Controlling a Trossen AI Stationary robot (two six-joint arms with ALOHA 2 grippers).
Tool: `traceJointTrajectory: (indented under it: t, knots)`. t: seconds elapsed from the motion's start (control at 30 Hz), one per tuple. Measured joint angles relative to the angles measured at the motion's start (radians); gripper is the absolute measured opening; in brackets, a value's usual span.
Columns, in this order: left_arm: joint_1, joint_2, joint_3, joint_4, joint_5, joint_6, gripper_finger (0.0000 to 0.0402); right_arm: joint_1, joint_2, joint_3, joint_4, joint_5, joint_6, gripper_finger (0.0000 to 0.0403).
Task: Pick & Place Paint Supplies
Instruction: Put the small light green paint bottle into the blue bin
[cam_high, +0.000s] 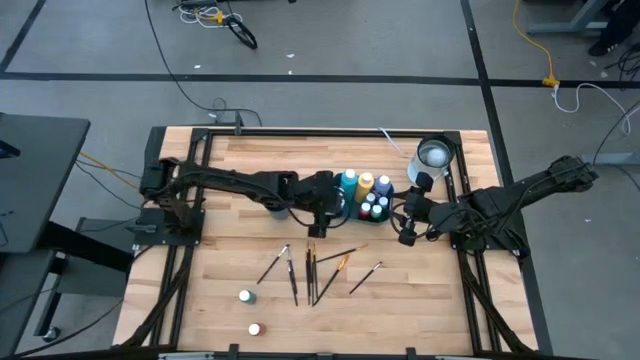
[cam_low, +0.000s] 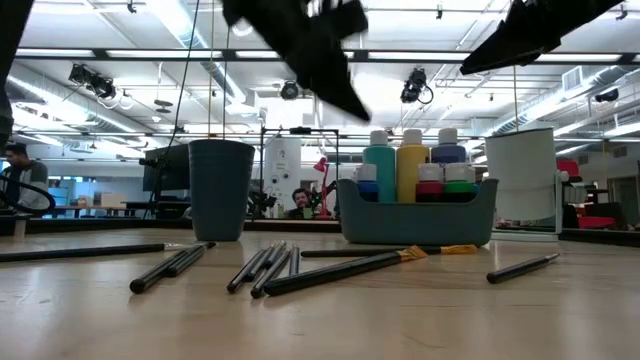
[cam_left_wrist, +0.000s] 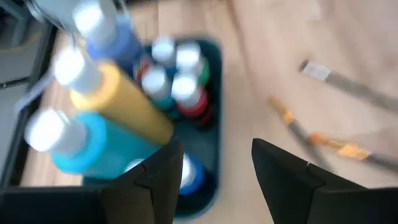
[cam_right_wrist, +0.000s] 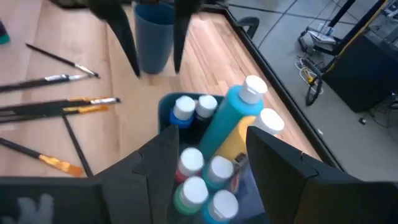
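Note:
A teal bin (cam_high: 352, 208) (cam_low: 415, 225) stands on the table with tall turquoise, yellow (cam_left_wrist: 124, 102) and blue bottles and several small white-capped ones upright in it. Several dark-handled brushes (cam_high: 312, 268) (cam_low: 270, 268) lie flat on the wood nearer than the bin. Two small bottles (cam_high: 246, 296) (cam_high: 255, 328) stand by the near edge. My left gripper (cam_high: 325, 212) (cam_left_wrist: 214, 149) hangs open above the bin's left end. My right gripper (cam_high: 408, 232) (cam_right_wrist: 208, 134) hangs open above its right end. The low view shows both well clear of the table.
A dark blue cup (cam_low: 220, 188) (cam_right_wrist: 154, 37) stands left of the bin, under my left arm. A white container (cam_high: 433, 155) (cam_low: 520, 185) stands at the far right. Bare wood lies along the near right of the table. People and equipment show in the room beyond.

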Motion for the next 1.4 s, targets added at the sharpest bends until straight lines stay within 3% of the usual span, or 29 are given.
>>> traceJointTrajectory:
  t: [0.37, 0.6, 0.87, 1.13, 1.4]
  knots:
    - [-0.224, -0.222, 0.049, -0.306, -0.043, -0.337, 0.019, 0.0, 0.003, 0.0, 0.021, -0.02, -0.003, 0.0191]
    - [-0.414, -0.212, 0.048, -0.493, -0.086, -0.66, 0.019, 0.0, 0.008, 0.0, 0.034, -0.034, -0.008, 0.0191]
    - [-0.574, -0.176, 0.044, -0.725, -0.055, -1.046, 0.019, 0.0, 0.008, 0.0, 0.036, -0.034, -0.001, 0.0191]
    - [-0.691, -0.14, -0.045, -0.75, 0.056, -1.184, 0.019, 0.0, 0.019, 0.0, 0.041, -0.039, 0.0, 0.0191]
    - [-0.709, -0.135, -0.116, -0.643, 0.062, -1.205, 0.019, 0.0, 0.047, 0.0, 0.055, -0.088, 0.0, 0.0191]
